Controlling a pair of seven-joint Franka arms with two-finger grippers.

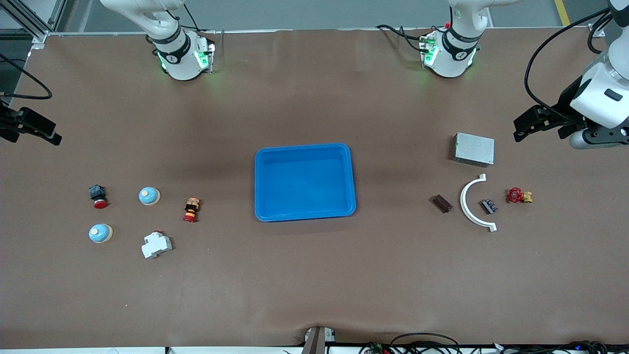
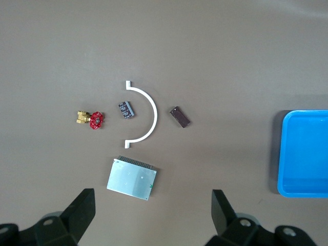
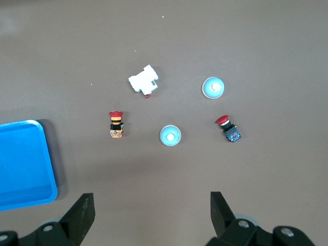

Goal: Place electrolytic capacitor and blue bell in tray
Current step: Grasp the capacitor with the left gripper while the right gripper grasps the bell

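Note:
The bright-blue tray [image 1: 304, 182] lies in the middle of the table with nothing in it; its edge shows in the left wrist view [image 2: 303, 154] and the right wrist view [image 3: 23, 164]. Two blue bells [image 1: 149, 196] [image 1: 100, 233] sit toward the right arm's end, also in the right wrist view [image 3: 170, 136] [image 3: 213, 87]. A small dark part with pale marks [image 1: 489, 206] [image 2: 126, 109], seemingly the capacitor, lies inside a white arc. My left gripper [image 1: 518, 130] [image 2: 154, 205] is open and empty, high over the left arm's end. My right gripper [image 1: 55, 135] [image 3: 152, 207] is open and empty, high over the right arm's end.
Near the bells: a red push button [image 1: 98, 195], an orange-and-red button [image 1: 191, 210], a white breaker [image 1: 156, 244]. At the left arm's end: a grey metal box [image 1: 474, 149], a brown block [image 1: 441, 203], a white arc [image 1: 475, 204], a red valve [image 1: 518, 195].

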